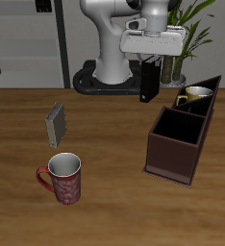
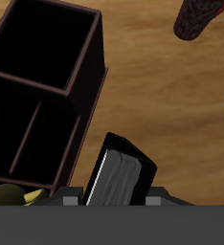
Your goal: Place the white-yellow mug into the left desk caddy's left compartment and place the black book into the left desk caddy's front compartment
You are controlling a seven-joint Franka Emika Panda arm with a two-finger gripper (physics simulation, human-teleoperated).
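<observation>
Black book [image 1: 148, 82] hangs upright in the pincer [image 1: 149, 65], clamped by its upper edge and lifted clear of the table [image 1: 105, 144], its long axis vertical with the white page edges [image 2: 104, 177] showing in the wrist view. The left desk caddy [image 1: 182, 135] lies just beside and below it, toward the table's front edge; the white-yellow mug [image 1: 195, 95] already sits in its narrow compartment at the back end. Judging from this, the book must travel over the caddy and descend into the front compartment [image 1: 172, 149], which looks unoccupied. A red patterned mug [image 1: 62, 177] and grey book [image 1: 56, 122] stand well apart
</observation>
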